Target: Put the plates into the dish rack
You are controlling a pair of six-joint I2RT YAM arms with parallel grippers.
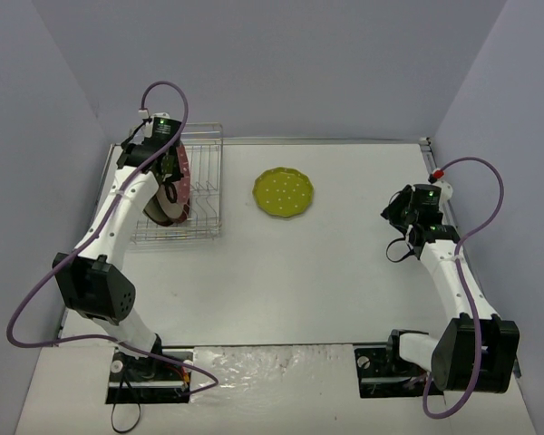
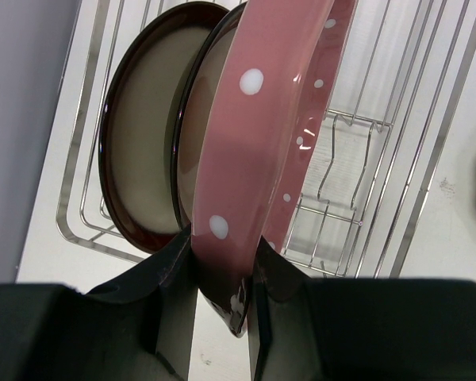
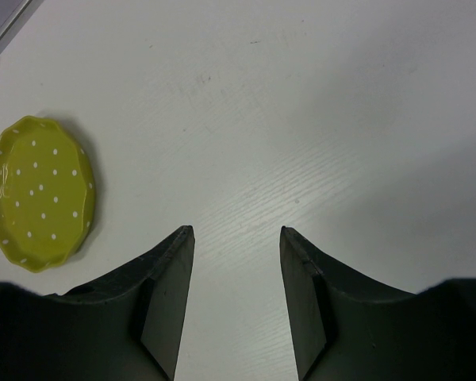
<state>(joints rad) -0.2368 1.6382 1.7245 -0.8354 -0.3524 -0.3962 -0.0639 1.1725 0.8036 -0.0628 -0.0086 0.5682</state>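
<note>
while the left jaws pinch the upper rim of the pink plate [image 2: 262,159], holding it on edge over the dish rack [image 2: 412,143] just beside the two brown-rimmed plates [image 2: 139,135] standing in its tines, the step in hand reads as slotting item three of four. next move, by judgement: lower the pink plate into a free slot without knocking its neighbour, then release. right jaws spread, holding nothing, above the bare surface [image 3: 341,119]; yellow-green plate [image 1: 283,192] lies flat mid-surface, not yet loaded.
</note>
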